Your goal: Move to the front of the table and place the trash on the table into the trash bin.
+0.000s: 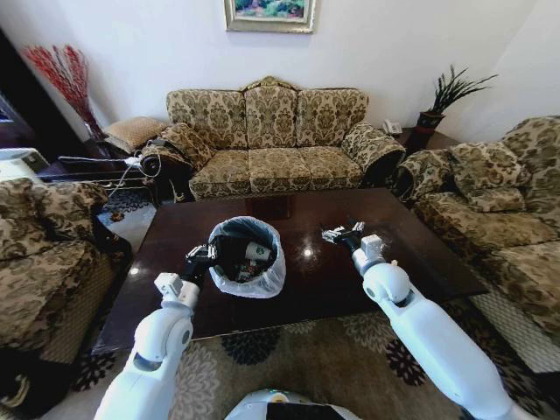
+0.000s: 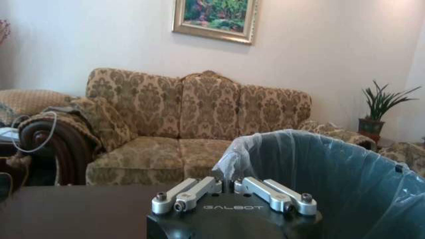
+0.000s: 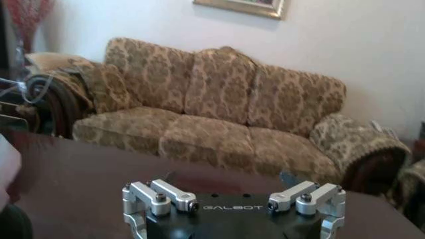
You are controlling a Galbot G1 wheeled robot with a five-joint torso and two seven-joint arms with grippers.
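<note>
Bin [image 1: 248, 256] sits on the table [image 1: 394, 254], left of centre and toward the near edge, with the whitish bag folded over its rim. Inside the bin is trash [image 1: 255, 252]: a white cup-like piece and some small scraps, details too small to tell.

Left end effector [image 1: 199, 256] is at the bin's left rim, touching or just beside the bag. In the left wrist view the left end effector [image 2: 230, 185] has its linkages drawn in close together at the bag edge [image 2: 234, 155], with the bin's bag wall [image 2: 332, 174] right in front of it; it looks pinched on the bag rim.

Right end effector [image 1: 342, 234] hovers over bare table to the right of the bin, apart from it. In the right wrist view the right end effector [image 3: 234, 226] has its linkages set wide apart, fingers spread, nothing between them.

The tabletop around the bin is glossy with light reflections. Sofa [image 1: 267, 144] stands behind the table, and a plant [image 1: 442, 101] stands at back right.
</note>
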